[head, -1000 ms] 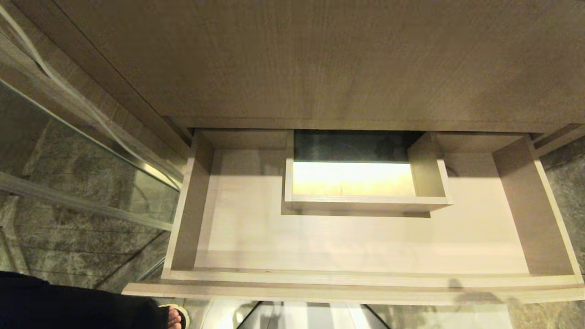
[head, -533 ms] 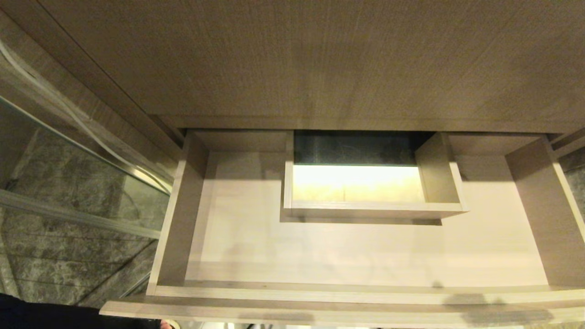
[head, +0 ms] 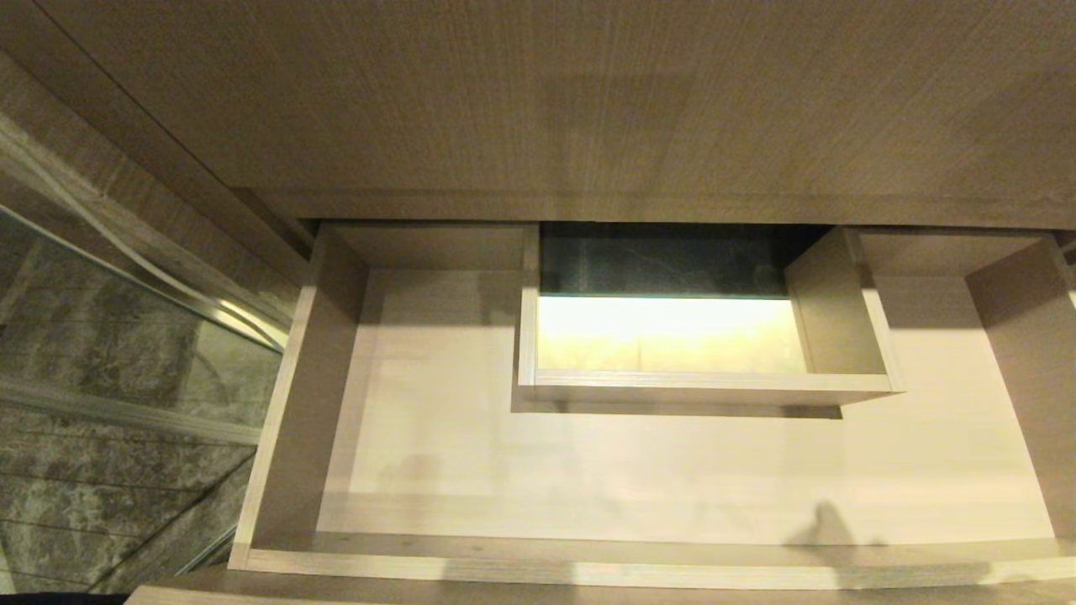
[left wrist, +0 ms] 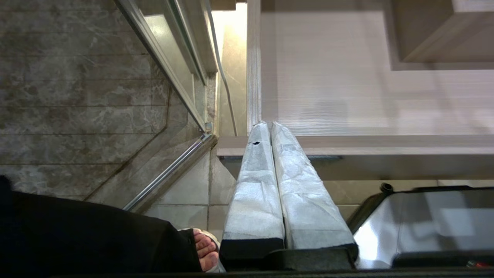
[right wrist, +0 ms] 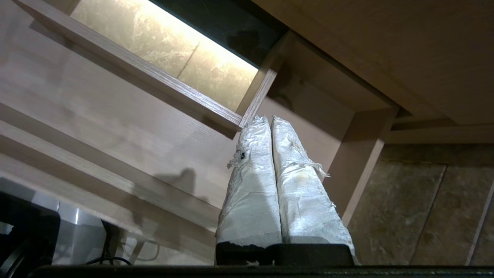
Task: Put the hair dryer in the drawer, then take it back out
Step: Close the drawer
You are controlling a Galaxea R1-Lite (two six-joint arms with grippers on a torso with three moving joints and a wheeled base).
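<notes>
One Open Drawer, No Hair Dryer in Sight

Item 1, left of the head frame: glass panel (head: 126, 336) with a metal rail, over marbled floor tile. In the left wrist frame a person's dark clothing and a bare foot (left wrist: 204, 251) sit at the lower left, close to the robot's base.

Item 2, left gripper (left wrist: 266, 129): clenched, wrapped fingers pressed together on nothing, tips just past the drawer's front edge in its own frame. Absent from the head frame; reads as parked.

Item 3, centre: the drawer (head: 277, 470), pulled out under the wood-grain cabinet front (head: 588, 109). Floor bare. Boxed rectangular hole (head: 706, 386) sits upper centre, lit tile showing through it.

Item 4, right gripper (right wrist: 268, 123): also clenched and empty-handed, tips aimed at the box's corner in its frame. Only its shadow shows, at the lower right of the head frame.

Item 5, the hair dryer: in none of the three views; its place cannot be told.

Handling note, as judgement. The drawer is ready, so the step in hand is fetching the dryer. Locate it first, then spread the right fingers before the approach, and take the handle or barrel squarely so the cord trails free. On placing, favour the wide floor left or right of the box; the box's raised rim could snag barrel or cord. Mind the foot near the base.
</notes>
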